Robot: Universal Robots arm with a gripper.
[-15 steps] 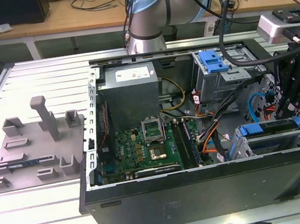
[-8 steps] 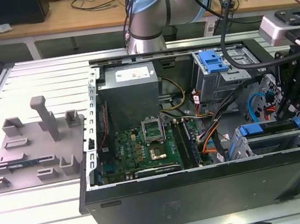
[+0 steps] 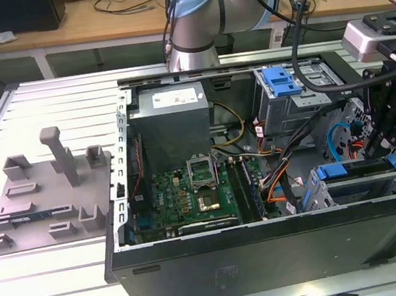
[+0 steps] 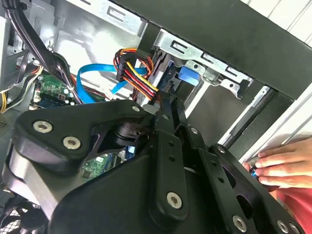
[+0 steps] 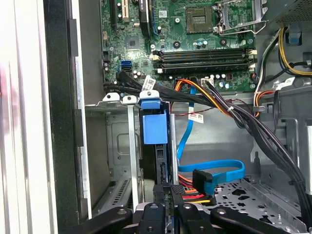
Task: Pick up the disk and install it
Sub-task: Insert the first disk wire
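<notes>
The disk (image 3: 356, 173) stands on edge in the drive bay (image 3: 321, 194) at the front corner of the open computer case, on the exterior view's right. Its blue bracket (image 5: 154, 127) shows at the far end, with the thin metal edge (image 5: 162, 168) running back to my gripper (image 5: 166, 213). The black fingers (image 4: 171, 114) are closed against the near end of the disk, beside the power and data plugs. In the exterior view my gripper (image 3: 382, 147) hangs over the disk's right end.
A person's hand (image 4: 285, 165) is beyond the case wall (image 4: 253, 29), away from my gripper. Cable bundles (image 5: 243, 119) and a blue data cable (image 5: 219, 170) crowd the bay. A second drive cage with a blue latch (image 3: 282, 82) stands behind. A grey fixture plate (image 3: 44, 197) lies on the exterior view's left.
</notes>
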